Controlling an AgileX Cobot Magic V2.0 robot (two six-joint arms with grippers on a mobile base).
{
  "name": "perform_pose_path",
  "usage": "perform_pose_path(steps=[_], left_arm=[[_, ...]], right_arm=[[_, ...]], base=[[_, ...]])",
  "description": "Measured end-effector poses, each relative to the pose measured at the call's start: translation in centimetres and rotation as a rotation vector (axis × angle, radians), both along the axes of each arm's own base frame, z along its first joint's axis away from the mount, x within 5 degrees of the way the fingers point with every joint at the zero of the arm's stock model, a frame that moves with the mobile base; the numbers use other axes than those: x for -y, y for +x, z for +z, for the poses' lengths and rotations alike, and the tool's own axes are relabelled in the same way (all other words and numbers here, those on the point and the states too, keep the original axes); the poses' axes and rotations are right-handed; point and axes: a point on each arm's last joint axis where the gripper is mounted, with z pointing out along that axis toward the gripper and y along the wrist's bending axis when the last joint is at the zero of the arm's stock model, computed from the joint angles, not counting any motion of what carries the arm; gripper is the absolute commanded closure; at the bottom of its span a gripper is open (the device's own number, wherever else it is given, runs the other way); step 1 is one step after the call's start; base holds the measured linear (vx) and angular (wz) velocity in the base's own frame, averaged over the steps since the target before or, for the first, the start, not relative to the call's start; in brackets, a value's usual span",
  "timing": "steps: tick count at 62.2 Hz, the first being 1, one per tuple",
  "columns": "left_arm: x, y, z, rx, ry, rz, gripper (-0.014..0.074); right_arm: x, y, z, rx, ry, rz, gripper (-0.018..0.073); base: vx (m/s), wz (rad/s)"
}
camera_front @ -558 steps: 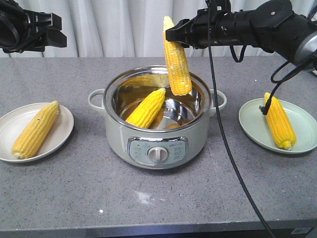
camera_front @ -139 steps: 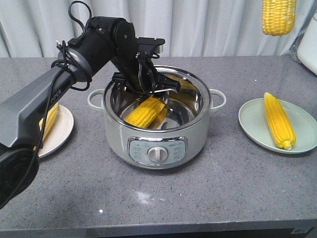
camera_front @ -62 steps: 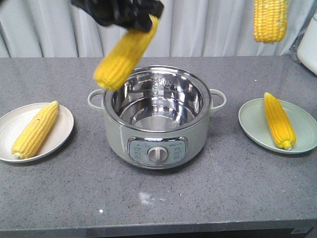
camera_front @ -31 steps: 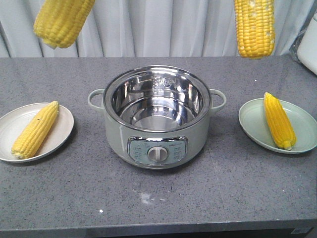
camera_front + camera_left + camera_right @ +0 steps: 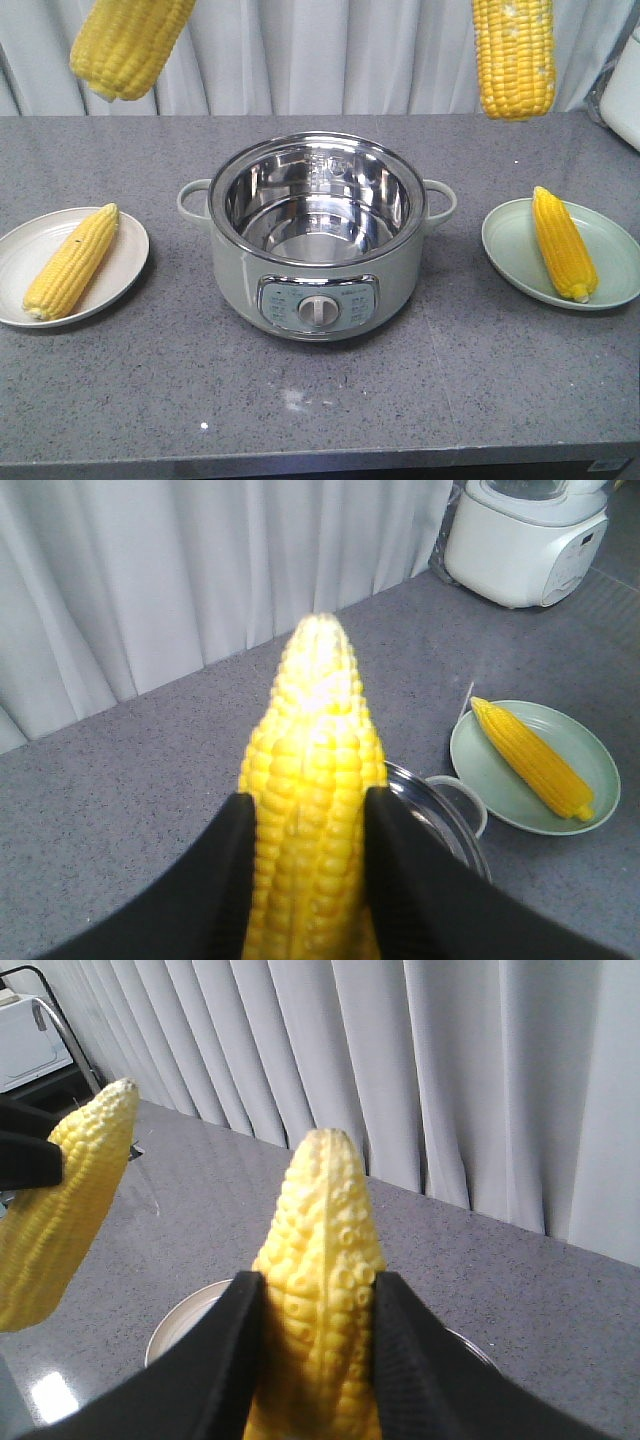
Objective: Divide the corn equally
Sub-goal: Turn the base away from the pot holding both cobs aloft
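Observation:
A yellow corn cob [image 5: 128, 42] hangs high at the upper left of the front view, and my left gripper [image 5: 305, 825] is shut on this cob [image 5: 312, 810]. Another cob [image 5: 514, 55] hangs at the upper right, clamped by my right gripper [image 5: 312, 1305] around the cob [image 5: 318, 1280]. One more cob [image 5: 70, 262] lies on the white plate [image 5: 125, 265] at left. A further cob [image 5: 564, 243] lies on the pale green plate [image 5: 610, 245] at right. Both grippers are above the front view's top edge.
A steel-lined electric pot [image 5: 318, 235] with a front dial stands mid-table; nothing lies inside it. A white appliance [image 5: 525, 535] sits at the table's far corner. White curtains hang behind the grey counter.
The left arm lifted a cob out of the pot and up to the left. The right cob hangs high, having moved up and well to the right. In the last half second almost nothing moved.

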Motion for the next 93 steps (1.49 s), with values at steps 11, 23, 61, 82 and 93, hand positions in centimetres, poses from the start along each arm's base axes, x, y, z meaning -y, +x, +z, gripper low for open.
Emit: perform_pose_path(steps=[11,23,61,82,93], left_arm=[[0.00,0.00,0.00,0.000,0.000,0.000,0.0603],[0.00,0.00,0.00,0.000,0.000,0.000,0.0603],[0.00,0.00,0.00,0.000,0.000,0.000,0.0603],[0.00,0.00,0.00,0.000,0.000,0.000,0.0603],[-0.01,0.00,-0.01,0.000,0.001,0.001,0.0603]], right_arm=[[0.00,0.00,0.00,0.000,0.000,0.000,0.0566],[0.00,0.00,0.00,0.000,0.000,0.000,0.0566],[0.00,-0.01,-0.01,0.000,0.000,0.001,0.0566],[0.00,-0.01,-0.01,0.000,0.000,0.001,0.0566],[0.00,-0.01,-0.01,-0.001,0.000,0.001,0.0566]], base=[[0.00,0.00],[0.00,0.00],[0.00,-0.01],[-0.02,-0.07],[-0.03,-0.10]])
